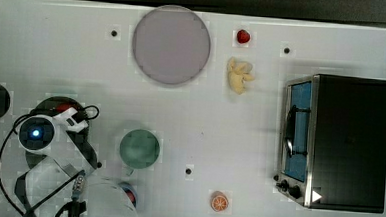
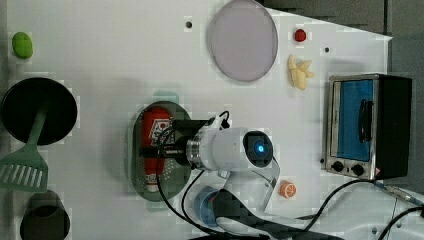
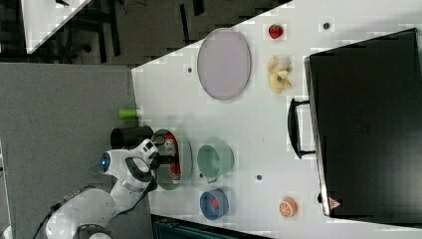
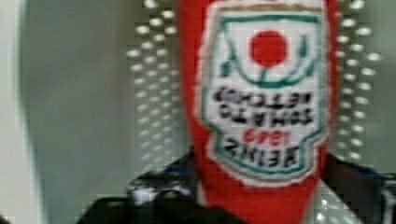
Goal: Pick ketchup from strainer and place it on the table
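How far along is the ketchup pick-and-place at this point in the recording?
Done: the gripper has reached the ketchup, which lies flat in the strainer. In hand: the wrist view shows a finger on each side of the bottle, so the grasp looks underway; a firm hold can't be confirmed. Left: lift the bottle out and set it on the table.

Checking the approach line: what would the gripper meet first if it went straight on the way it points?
Most likely the ketchup, lying in the strainer. The gripper points down at the bottle's body with a jaw on each side; the remaining gap is unclear.
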You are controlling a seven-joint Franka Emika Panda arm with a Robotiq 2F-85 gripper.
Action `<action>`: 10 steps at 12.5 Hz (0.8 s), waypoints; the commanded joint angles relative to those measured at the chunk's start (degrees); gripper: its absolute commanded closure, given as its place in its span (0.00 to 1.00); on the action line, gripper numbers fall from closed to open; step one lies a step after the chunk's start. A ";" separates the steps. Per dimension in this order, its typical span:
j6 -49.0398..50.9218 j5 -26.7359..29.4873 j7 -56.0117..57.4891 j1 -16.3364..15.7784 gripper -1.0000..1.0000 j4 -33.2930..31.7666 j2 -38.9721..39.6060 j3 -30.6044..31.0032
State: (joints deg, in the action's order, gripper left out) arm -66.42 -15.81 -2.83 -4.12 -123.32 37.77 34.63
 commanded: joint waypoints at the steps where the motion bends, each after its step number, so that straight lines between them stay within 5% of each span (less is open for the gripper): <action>1: 0.40 0.37 -2.85 -2.17 0.44 2.04 -1.59 0.41; 4: 2.83 2.17 -2.85 -1.31 0.44 2.16 -7.21 2.11; 10: 18.47 14.88 -2.70 4.16 0.44 2.96 -25.52 2.77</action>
State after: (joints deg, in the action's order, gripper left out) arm -48.51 -2.31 -3.18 -2.58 -122.42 13.72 37.12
